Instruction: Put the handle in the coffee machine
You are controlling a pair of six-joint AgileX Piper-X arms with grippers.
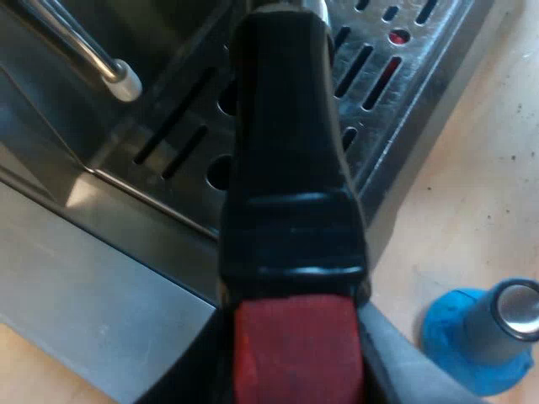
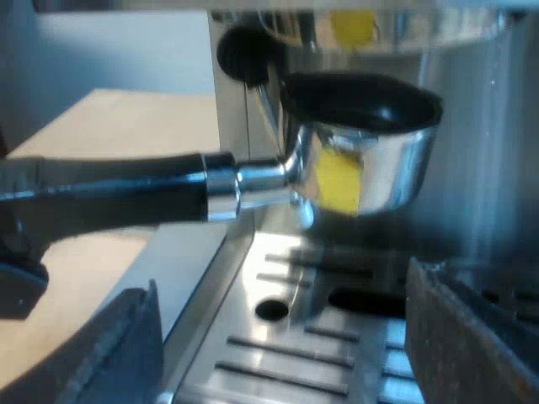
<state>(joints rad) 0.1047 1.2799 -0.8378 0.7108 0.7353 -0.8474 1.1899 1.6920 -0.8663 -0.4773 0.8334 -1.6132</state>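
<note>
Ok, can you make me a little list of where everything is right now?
holder: metal cup just under the espresso machine head, above the drip tray, not locked in yet
handle: dark with a red end
left end effector: shut on the handle by its red end
right end effector: open, empty, low over the drip tray
tamper: blue, on the table by the drip tray

Blk handle (image 1: 290, 168) w/ red end, blue tamper (image 1: 472, 345), silver slotted tray (image 2: 286, 353)
</note>
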